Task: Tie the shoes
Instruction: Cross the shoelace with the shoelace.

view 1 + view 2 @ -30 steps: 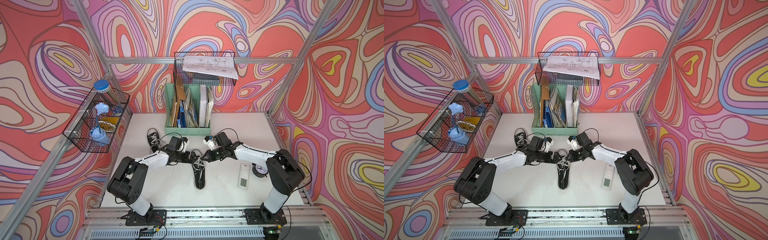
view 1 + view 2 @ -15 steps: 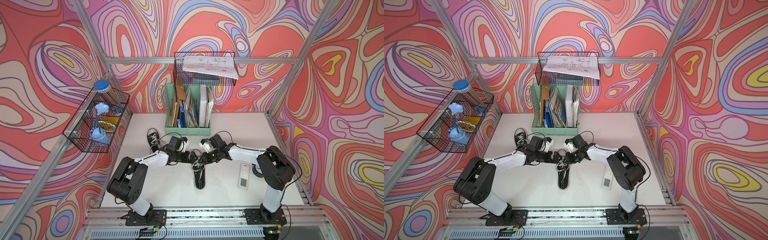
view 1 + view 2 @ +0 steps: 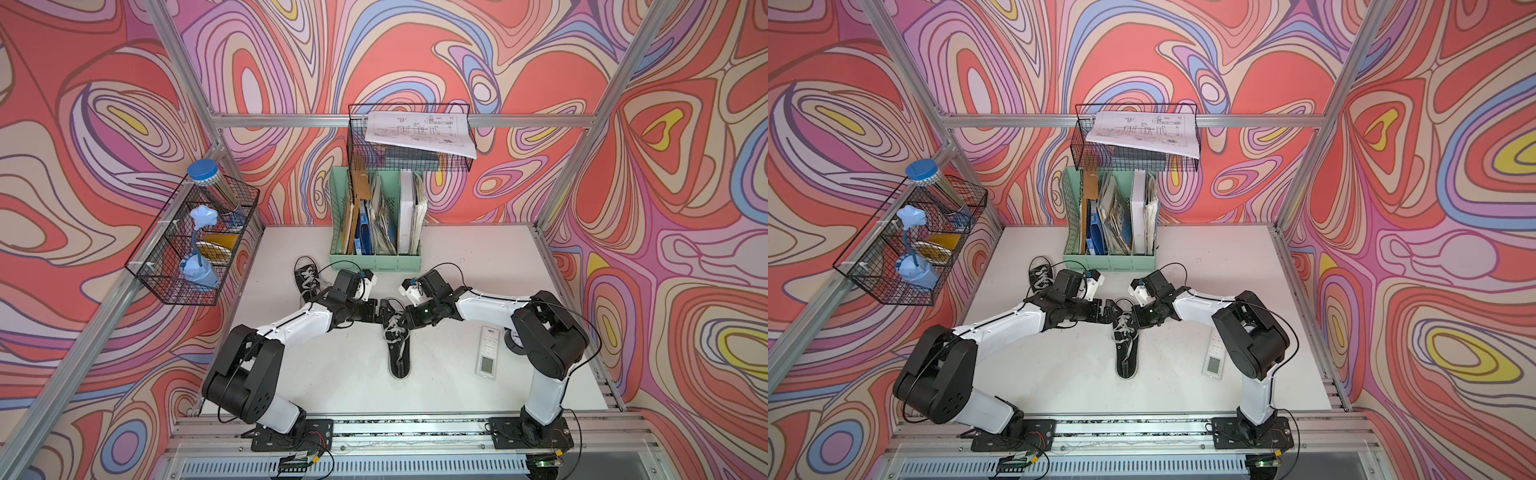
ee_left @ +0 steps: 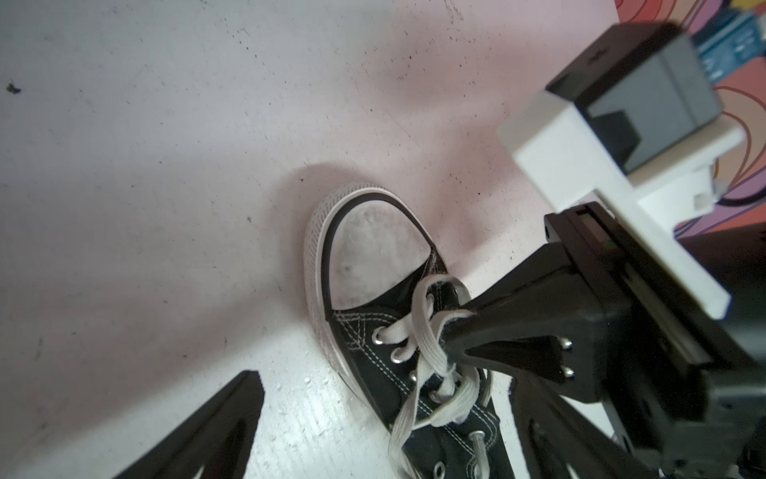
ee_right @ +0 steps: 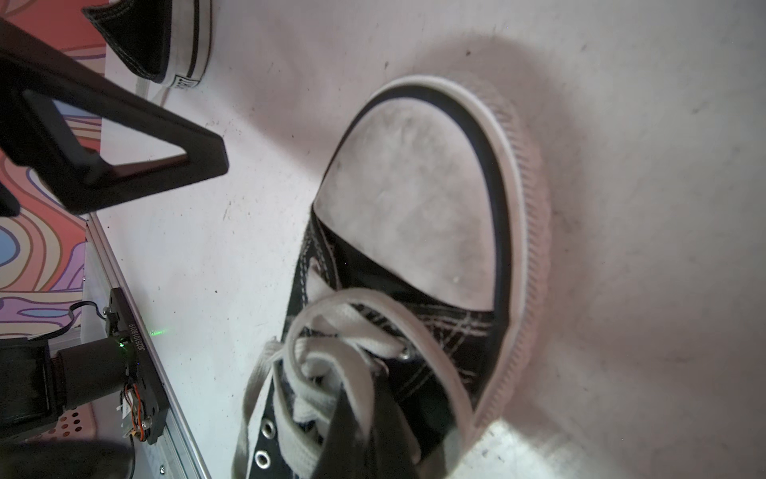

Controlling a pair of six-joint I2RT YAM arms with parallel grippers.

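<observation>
**Lace pinched on one side only: a slip or a dragged shoe is the risk**

The right gripper [image 4: 454,334] is clamped on a flat white lace [image 4: 418,327] of the small black canvas sneaker with white sole trim [image 3: 399,353], which lies mid-table, toe away from the robot's bases. The left gripper [image 3: 376,312] stands wide apart just beside it, holding nothing. A pull now would likely drag the light, unpinned shoe, or the lace could slide out. The matching second sneaker [image 3: 306,278] lies beyond the left arm, near a mint-green file rack [image 3: 374,262]. A white remote control [image 3: 487,350] lies clear.
</observation>
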